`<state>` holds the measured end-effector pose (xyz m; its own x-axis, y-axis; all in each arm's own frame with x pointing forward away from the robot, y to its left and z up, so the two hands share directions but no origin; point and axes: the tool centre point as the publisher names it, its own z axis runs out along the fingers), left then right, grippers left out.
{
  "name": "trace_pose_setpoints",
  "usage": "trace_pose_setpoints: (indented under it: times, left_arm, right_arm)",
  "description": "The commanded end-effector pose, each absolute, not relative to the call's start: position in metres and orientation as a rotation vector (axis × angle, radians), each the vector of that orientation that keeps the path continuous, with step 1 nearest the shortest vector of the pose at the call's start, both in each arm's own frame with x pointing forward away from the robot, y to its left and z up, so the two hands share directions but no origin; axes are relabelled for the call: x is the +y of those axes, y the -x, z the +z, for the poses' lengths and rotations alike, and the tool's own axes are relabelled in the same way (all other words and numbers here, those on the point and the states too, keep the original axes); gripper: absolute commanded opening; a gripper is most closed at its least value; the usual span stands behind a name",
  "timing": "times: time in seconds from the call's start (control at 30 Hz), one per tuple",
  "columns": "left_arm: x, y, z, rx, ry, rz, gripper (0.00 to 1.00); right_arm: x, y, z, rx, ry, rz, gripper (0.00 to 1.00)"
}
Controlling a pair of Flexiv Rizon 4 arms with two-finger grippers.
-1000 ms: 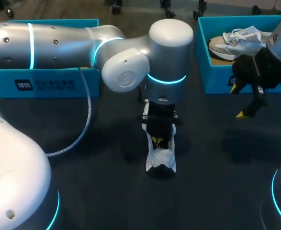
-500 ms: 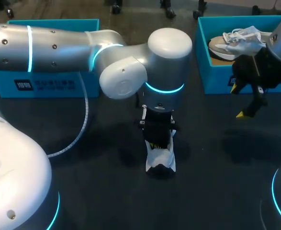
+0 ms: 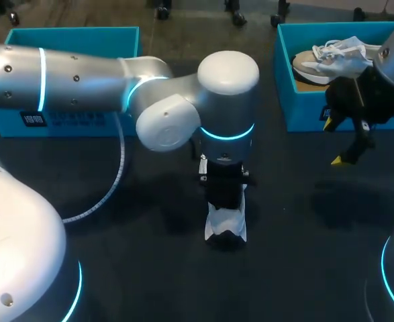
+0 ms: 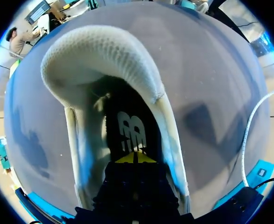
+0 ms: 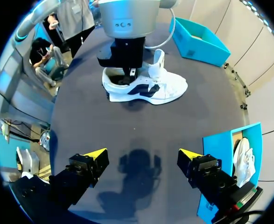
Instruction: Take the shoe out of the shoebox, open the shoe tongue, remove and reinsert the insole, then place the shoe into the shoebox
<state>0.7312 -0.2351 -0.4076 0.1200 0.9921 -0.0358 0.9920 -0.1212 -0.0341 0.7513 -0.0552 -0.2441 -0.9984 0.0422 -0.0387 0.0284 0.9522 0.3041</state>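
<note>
A white shoe (image 3: 225, 226) with dark side marks (image 5: 146, 87) stands on the dark table near the middle, its tongue (image 5: 159, 60) turned up. My left gripper (image 4: 136, 157) is shut and reaches down into the shoe's opening. Its yellow tips rest together on the black insole (image 4: 129, 133); in the head view the left gripper (image 3: 225, 191) hides the opening. My right gripper (image 3: 341, 142) hangs open and empty above the table in front of the right teal shoebox (image 3: 284, 80). Seen from the right wrist, the right gripper (image 5: 143, 156) is well short of the shoe.
The right shoebox (image 5: 223, 149) holds a second, pale shoe (image 3: 331, 57). Another teal box (image 3: 69, 117) stands at the back left, behind my left arm. A white cable (image 3: 119, 174) loops over the table left of the shoe.
My left gripper has sunk deeper into the shoe, so its yellow tips no longer show from above; the arm's elbow shifted slightly left. The right arm has kept still.
</note>
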Motion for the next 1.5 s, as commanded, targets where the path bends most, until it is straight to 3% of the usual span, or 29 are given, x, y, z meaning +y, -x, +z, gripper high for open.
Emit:
trace_pose_setpoints:
  times: [0.03, 0.47, 1.23, 1.3, 1.33, 1.4, 1.47, 1.5]
  left_arm:
    - [-0.243, -0.729, -0.414, -2.091, 2.333, 0.13, 0.0]
    - [-0.237, -0.728, -0.372, -2.164, 2.293, 0.229, 0.0]
    - [-0.236, -0.761, -0.344, -2.306, 2.43, -0.176, 0.0]
    - [-0.236, -0.761, -0.344, -2.308, 2.428, -0.185, 0.19]
    - [-0.236, -0.761, -0.343, -2.305, 2.438, -0.205, 0.36]
    - [-0.235, -0.759, -0.34, -2.302, 2.439, -0.206, 0.48]
    - [-0.233, -0.759, -0.34, -2.287, 2.444, -0.215, 0.99]
    - [-0.232, -0.76, -0.34, -2.284, 2.443, -0.219, 1.0]
  right_arm:
    - [-0.055, -0.751, -0.245, 3.058, -0.056, 0.473, 1.0]
    - [-0.055, -0.751, -0.245, 3.058, -0.056, 0.473, 1.0]
    - [-0.055, -0.751, -0.245, 3.058, -0.056, 0.473, 1.0]
    - [-0.055, -0.751, -0.245, 3.058, -0.056, 0.473, 1.0]
    - [-0.055, -0.751, -0.245, 3.058, -0.056, 0.473, 1.0]
    - [-0.055, -0.751, -0.245, 3.058, -0.056, 0.473, 1.0]
    - [-0.055, -0.751, -0.245, 3.058, -0.056, 0.473, 1.0]
    - [-0.055, -0.751, -0.245, 3.058, -0.056, 0.473, 1.0]
